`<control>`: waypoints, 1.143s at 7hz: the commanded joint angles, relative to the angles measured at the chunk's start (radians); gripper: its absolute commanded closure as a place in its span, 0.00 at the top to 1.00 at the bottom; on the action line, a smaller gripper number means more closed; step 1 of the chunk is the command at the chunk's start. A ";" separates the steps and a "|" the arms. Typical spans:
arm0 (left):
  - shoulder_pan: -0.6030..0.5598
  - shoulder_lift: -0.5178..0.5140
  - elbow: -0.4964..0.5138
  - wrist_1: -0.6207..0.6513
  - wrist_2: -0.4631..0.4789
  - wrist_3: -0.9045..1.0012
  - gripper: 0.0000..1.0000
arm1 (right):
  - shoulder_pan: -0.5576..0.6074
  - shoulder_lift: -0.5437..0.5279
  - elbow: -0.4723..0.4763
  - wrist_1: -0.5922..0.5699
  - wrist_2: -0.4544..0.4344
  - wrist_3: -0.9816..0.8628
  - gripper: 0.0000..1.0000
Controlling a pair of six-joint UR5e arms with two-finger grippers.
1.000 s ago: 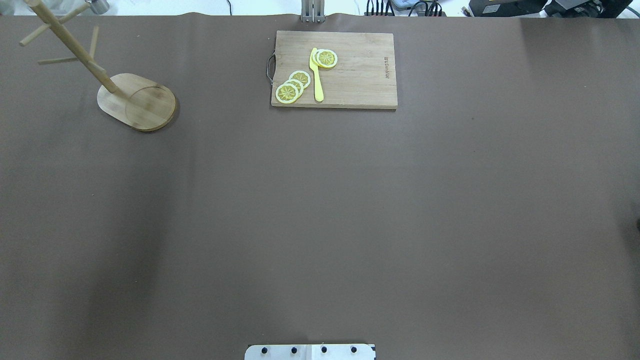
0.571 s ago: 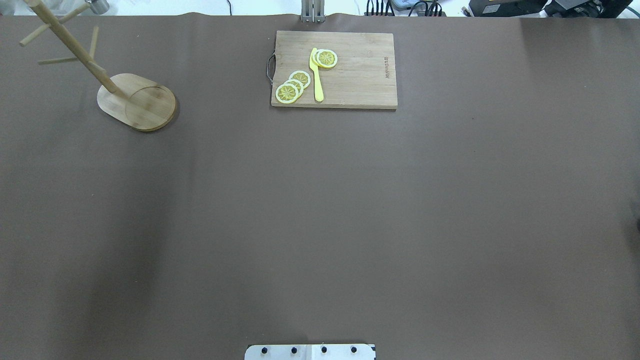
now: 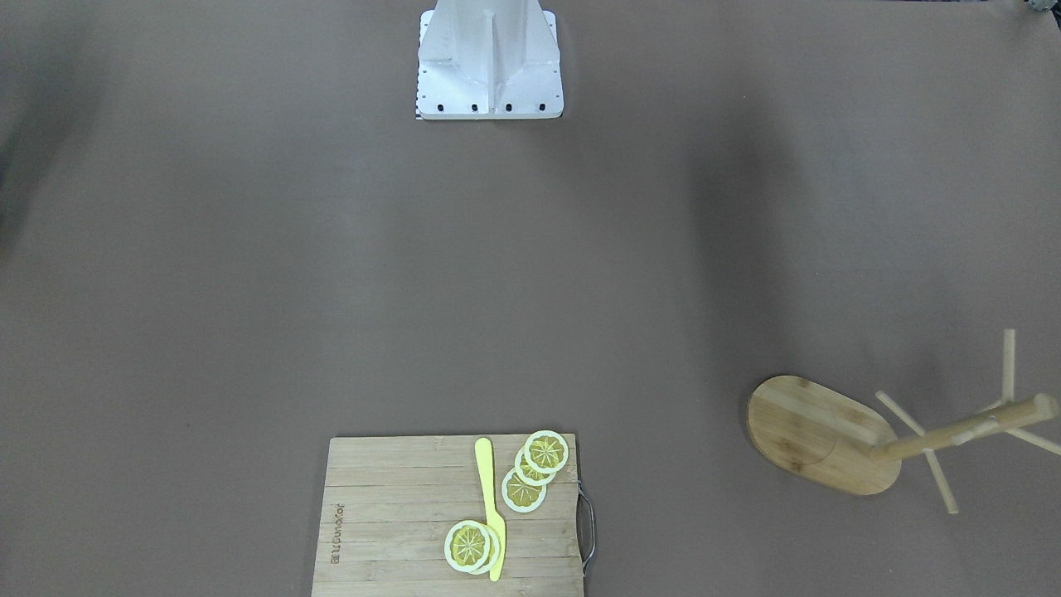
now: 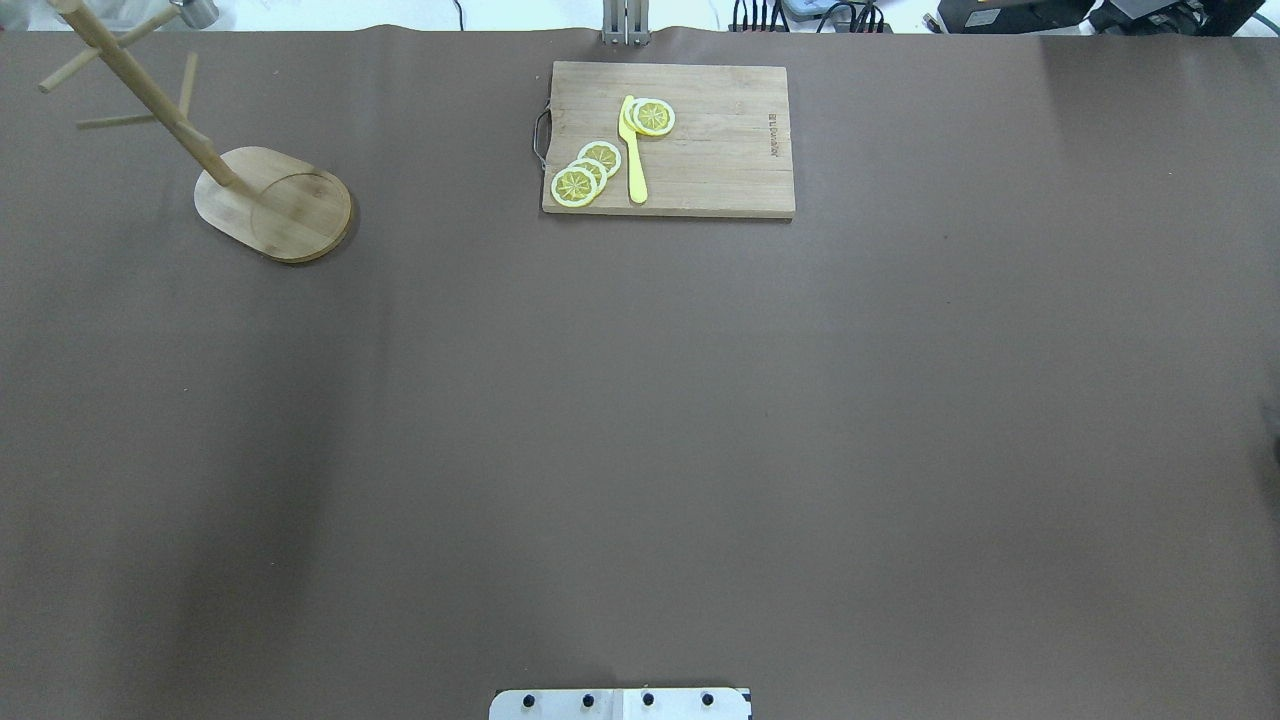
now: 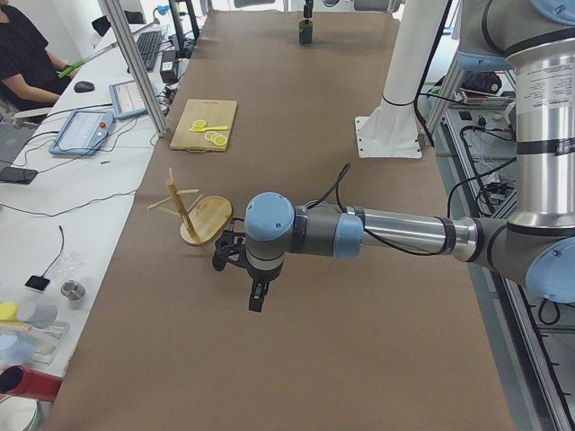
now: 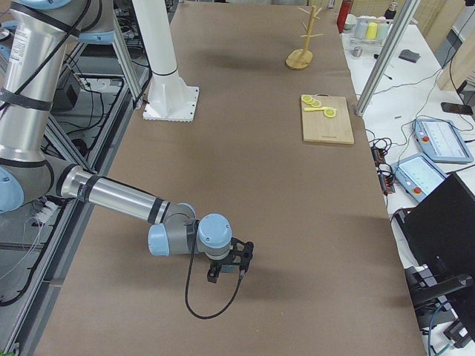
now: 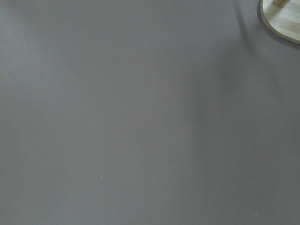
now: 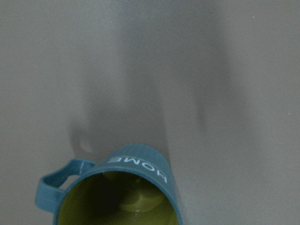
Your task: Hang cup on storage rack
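- Brown table cover (image 4: pixel 640 450) runs the whole length of the bench, with soft shadows at both ends.
- I see the storage rack (image 4: pixel 272 203) standing upright in the far corner on the robot's left. Its oval base lies flat on the cover.
- A cutting board (image 4: pixel 700 150) lies at the far edge near the middle. On it are lemon slices (image 4: pixel 585 172) and a yellow knife (image 4: pixel 633 155).
- The cup (image 8: pixel 119 187) shows at the bottom edge of the right wrist view, left of centre. It is upright with its mouth toward the camera, olive inside, handle to the view's left, "HOME" on its wall.
- From the left-end camera I see the cup standing at the table's far end, on the robot's right. That is well apart from the rack.
- The right gripper (image 6: pixel 226 271) hangs low over the cover at that end, pointing down. The cup sits close beneath its wrist camera, but I cannot tell whether the fingers touch it.
- I cannot tell whether its jaws are apart or together, as no finger shows in the wrist view.
- The left gripper (image 5: pixel 255 298) hangs over the cover near the rack, pointing down. Its wrist view gives bare cover and the edge of the rack's base at top right.
- I cannot tell how its jaws stand either.
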 commanded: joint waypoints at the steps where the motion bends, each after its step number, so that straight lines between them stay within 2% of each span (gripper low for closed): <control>1: 0.000 0.000 0.001 0.000 0.001 0.000 0.98 | -0.008 0.009 -0.029 0.005 0.002 0.000 0.56; 2: 0.000 0.000 0.001 -0.002 -0.001 0.000 0.98 | -0.008 0.011 -0.033 0.005 0.005 0.000 0.01; 5: 0.000 0.000 0.001 -0.002 0.001 0.000 0.98 | -0.017 0.041 -0.039 0.005 0.003 -0.002 0.00; 7: 0.000 -0.003 0.000 0.002 0.001 0.002 0.98 | -0.014 0.095 0.004 0.008 0.020 -0.002 0.00; 8: 0.000 -0.009 0.000 0.003 0.001 0.002 0.98 | 0.047 0.156 0.018 0.005 0.022 -0.015 0.00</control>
